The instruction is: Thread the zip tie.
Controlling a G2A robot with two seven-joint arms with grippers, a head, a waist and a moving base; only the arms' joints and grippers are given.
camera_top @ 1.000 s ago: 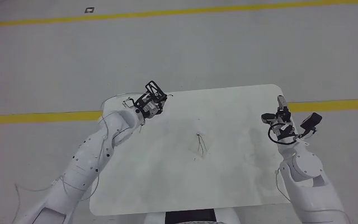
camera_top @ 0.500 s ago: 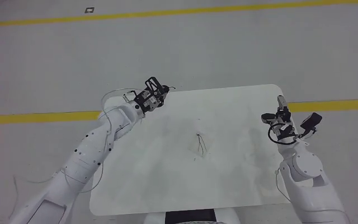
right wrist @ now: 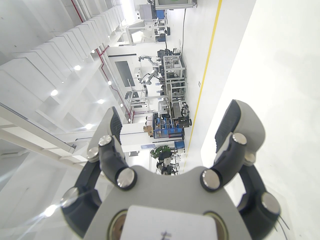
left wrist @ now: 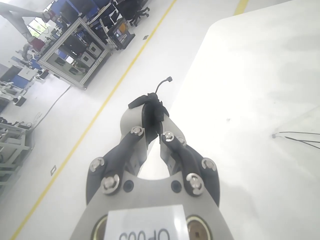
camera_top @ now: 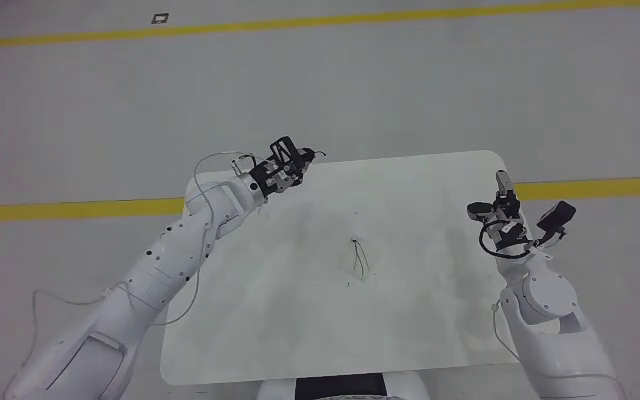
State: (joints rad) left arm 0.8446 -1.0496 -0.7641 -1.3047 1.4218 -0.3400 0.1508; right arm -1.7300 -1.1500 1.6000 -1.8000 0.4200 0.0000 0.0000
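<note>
My left gripper (camera_top: pixel 293 160) hovers over the table's far left corner, shut on a thin black zip tie (camera_top: pixel 309 155). In the left wrist view the gripper (left wrist: pixel 153 107) pinches the tie (left wrist: pixel 162 83), whose curved end with the small square head sticks out past the fingertips over the table edge. A few loose zip ties (camera_top: pixel 358 256) lie near the middle of the white table (camera_top: pixel 430 300); their ends (left wrist: pixel 295 137) also appear in the left wrist view. My right gripper (camera_top: pixel 502 190) hangs at the table's right edge, open (right wrist: pixel 172 119) with nothing between its fingers.
The table's rounded far corner (left wrist: pixel 212 28) and its edge run just beside the left gripper. White floor with yellow lines (camera_top: pixel 300 20) surrounds the table. Racks and equipment (left wrist: pixel 75 48) stand far off in the room.
My left gripper has moved farther from me and to the right along the table's far left corner, still shut on the zip tie. The right arm has kept still.
</note>
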